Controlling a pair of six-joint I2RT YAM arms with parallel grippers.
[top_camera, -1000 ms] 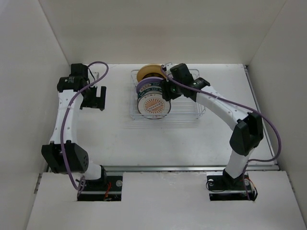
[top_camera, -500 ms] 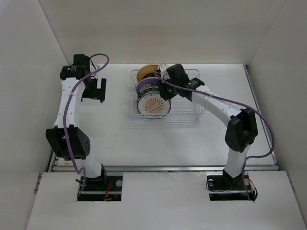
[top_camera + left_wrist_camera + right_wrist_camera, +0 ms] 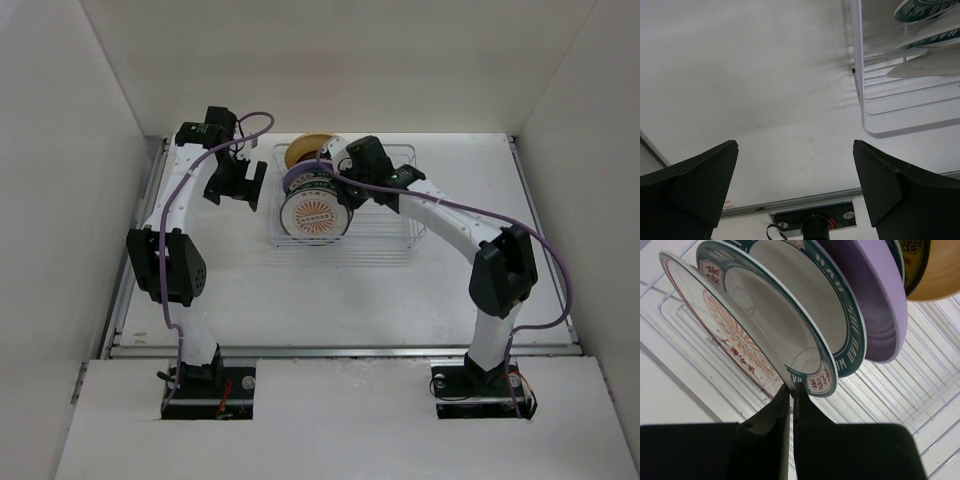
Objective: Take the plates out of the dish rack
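Orange-patterned front plate, tilted in wire dish rack, clamped by right pincer; left pincer apart

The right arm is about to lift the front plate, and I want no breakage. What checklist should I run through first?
1. Right gripper shut on the rim of the orange-patterned plate: ok.
2. Only that plate between the jaws, with the teal-rimmed plate behind it outside them: ok.
3. Grip deep enough to hold: cannot tell; only the rim's edge is pinched.
4. Left gripper open, empty, beside the dish rack: ok.
5. Plate's lower edge free of the rack's prongs: cannot tell.
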